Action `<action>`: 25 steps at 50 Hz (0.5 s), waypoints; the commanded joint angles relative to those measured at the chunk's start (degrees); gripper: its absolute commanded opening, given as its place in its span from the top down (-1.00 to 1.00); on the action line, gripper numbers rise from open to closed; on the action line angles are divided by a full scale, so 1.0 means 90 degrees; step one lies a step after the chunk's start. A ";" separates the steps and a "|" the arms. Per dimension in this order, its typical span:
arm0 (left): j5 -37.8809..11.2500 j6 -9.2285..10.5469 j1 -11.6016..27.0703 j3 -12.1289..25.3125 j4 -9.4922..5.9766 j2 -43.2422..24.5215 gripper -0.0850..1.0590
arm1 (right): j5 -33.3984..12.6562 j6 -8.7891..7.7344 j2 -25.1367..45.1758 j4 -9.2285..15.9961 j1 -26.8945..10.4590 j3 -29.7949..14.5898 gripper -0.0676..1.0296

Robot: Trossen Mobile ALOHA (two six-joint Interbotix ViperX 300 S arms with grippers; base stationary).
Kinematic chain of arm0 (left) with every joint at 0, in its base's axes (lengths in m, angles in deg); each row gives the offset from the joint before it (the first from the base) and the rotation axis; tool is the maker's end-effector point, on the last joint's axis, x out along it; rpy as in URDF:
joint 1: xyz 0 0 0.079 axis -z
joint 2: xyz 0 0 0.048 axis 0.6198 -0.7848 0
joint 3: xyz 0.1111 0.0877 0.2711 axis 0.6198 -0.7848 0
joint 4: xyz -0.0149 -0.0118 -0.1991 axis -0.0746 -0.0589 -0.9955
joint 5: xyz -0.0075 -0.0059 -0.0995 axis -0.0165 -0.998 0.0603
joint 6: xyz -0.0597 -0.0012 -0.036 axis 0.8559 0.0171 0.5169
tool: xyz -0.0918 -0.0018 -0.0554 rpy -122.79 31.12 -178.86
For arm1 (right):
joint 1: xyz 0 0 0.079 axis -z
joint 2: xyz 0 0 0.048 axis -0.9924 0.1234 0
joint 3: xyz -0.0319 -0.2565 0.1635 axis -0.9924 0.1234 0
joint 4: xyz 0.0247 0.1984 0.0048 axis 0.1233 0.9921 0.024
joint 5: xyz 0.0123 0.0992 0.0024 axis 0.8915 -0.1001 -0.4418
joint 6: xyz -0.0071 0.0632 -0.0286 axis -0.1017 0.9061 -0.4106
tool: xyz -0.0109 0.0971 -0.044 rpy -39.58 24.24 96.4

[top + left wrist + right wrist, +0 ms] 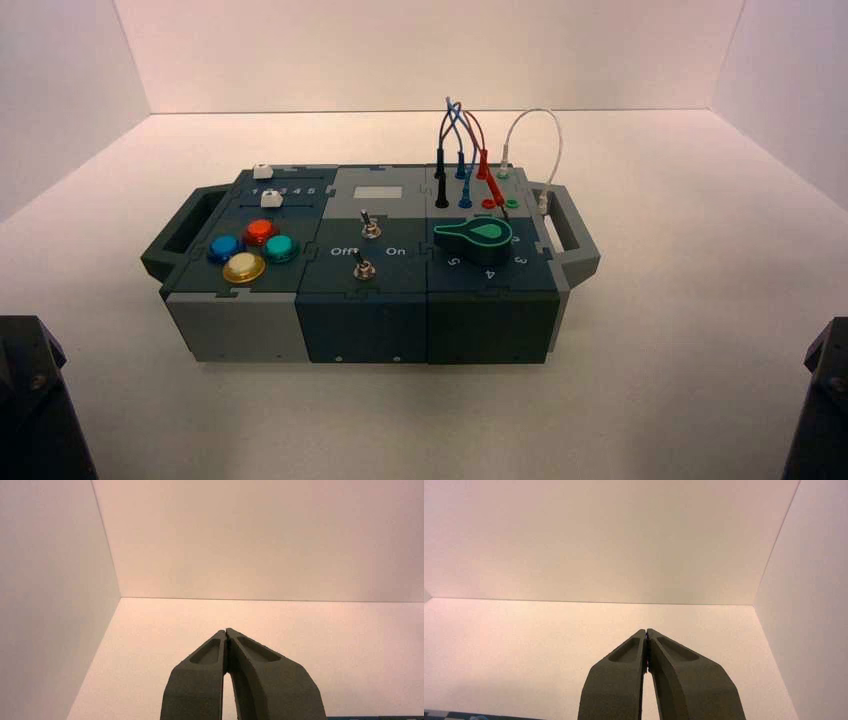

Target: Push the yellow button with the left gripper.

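The yellow button (244, 267) is a round amber dome at the front left of the box's top, in front of the blue (225, 247), red-orange (260, 231) and teal (281, 248) buttons. My left gripper (226, 631) is shut and empty, its fingertips touching, parked at the near left, far from the box; only the arm's black body (35, 400) shows in the high view. My right gripper (646, 631) is shut and empty, parked at the near right, its arm's body at the lower right corner of the high view (822, 400).
The box (370, 300) stands mid-table with handles at both ends. It bears two white sliders (268, 199), two toggle switches (364, 268) marked Off and On, a teal knob (475, 235) and plugged wires (465, 150). White walls enclose the table.
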 commanded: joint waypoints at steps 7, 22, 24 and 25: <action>0.0039 -0.0029 -0.0020 0.0205 0.0010 -0.0059 0.90 | 0.0049 0.0000 0.0020 -0.0010 0.0049 -0.0146 0.92; -0.0557 -0.0029 0.0059 0.0371 0.0000 -0.0254 0.90 | 0.0039 0.0029 0.0078 -0.0010 0.0049 -0.0117 0.92; -0.0928 -0.0029 0.0186 0.0498 -0.0010 -0.0420 0.90 | 0.0029 0.0029 0.0137 0.0010 0.0039 -0.0127 0.92; -0.1143 -0.0029 0.0283 0.0557 0.0000 -0.0488 0.90 | 0.0020 0.0029 0.0176 0.0010 0.0039 -0.0127 0.92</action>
